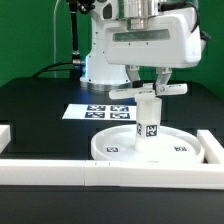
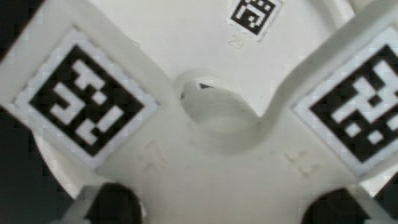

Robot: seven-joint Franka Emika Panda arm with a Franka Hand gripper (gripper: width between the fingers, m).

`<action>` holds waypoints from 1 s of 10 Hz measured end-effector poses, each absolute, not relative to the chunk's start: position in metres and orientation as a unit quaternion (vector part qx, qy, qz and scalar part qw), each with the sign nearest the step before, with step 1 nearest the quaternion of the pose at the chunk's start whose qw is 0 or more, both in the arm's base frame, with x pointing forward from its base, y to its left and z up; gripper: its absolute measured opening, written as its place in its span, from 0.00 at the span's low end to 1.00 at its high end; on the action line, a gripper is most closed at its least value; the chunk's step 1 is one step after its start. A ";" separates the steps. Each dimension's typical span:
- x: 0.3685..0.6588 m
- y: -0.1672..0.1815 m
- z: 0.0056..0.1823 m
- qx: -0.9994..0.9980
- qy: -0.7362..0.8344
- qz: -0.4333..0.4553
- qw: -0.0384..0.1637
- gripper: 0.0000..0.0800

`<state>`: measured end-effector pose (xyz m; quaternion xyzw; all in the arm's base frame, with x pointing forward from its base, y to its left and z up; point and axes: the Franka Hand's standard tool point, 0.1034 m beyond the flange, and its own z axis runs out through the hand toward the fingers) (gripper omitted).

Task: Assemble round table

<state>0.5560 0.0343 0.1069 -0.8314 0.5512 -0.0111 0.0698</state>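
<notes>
Round disc [image 1: 125, 141] is lying flat on the black table [image 1: 40, 110] in the exterior view, just behind the white border rails [image 1: 60, 170], with the marker board [image 1: 100, 110] beyond it. The cylinder leg [image 1: 148, 124] is standing upright at its middle, and the gripper [image 1: 148, 86] is pinching the cross-shaped base [image 1: 122, 92] on the leg's top. In the wrist view, the cross-shaped base [image 2: 107, 90] is filling the picture, one lobe sitting between the dark fingertips [image 2: 103, 205].

White disc [image 1: 108, 150], leg [image 1: 148, 118], base [image 2: 199, 125]; black-white square tags [image 2: 80, 90]; fingertips [image 2: 111, 206] apparently black.
</notes>
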 end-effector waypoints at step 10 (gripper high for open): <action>0.561 0.043 0.142 -0.755 0.648 0.033 0.099 0.81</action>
